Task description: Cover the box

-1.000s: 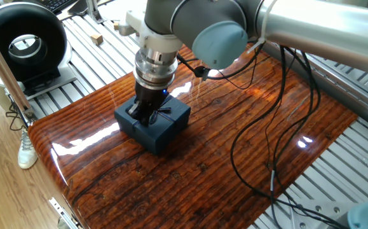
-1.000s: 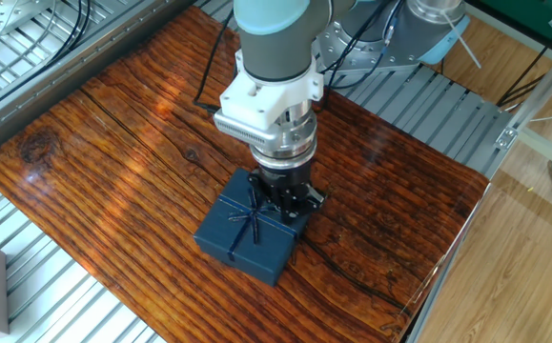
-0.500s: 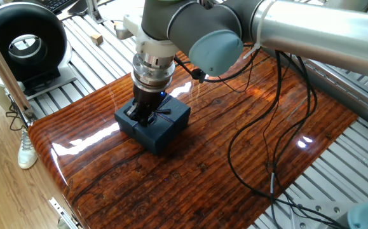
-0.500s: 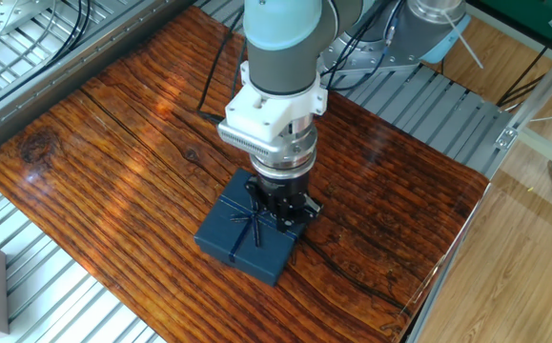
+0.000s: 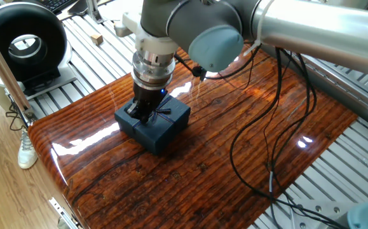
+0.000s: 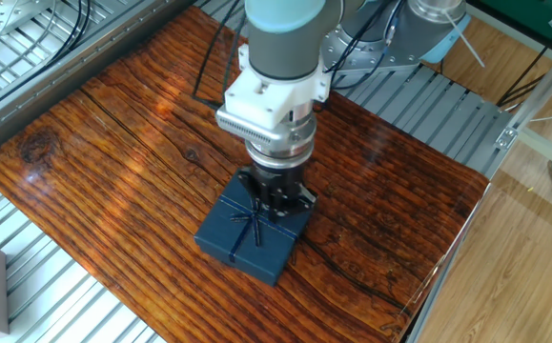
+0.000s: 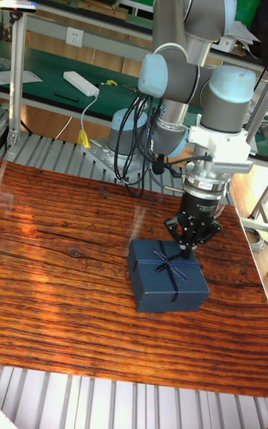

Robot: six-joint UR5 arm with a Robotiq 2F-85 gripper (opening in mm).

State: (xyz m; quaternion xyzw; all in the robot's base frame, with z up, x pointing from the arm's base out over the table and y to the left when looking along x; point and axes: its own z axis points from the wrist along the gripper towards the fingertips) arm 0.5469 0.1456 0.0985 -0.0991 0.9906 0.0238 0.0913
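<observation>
At centre frame, on the glossy striped wooden table (image 6: 113, 143), the dark navy square cardboard box (image 6: 247, 234) is being shown already lidded. Since a second ago the black two-finger gripper (image 6: 274, 204) is being lifted slightly; its jaws are closed.

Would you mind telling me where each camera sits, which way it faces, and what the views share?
One fixed view: high beside the table, looking down at the box; wrist, forearm and cables show.
The other fixed view: high on another side, looking down at the gripper; wrist shows.
Tall fixed view: lower, angled down across the table toward shelves; the whole arm shows.
All share box and gripper.
</observation>
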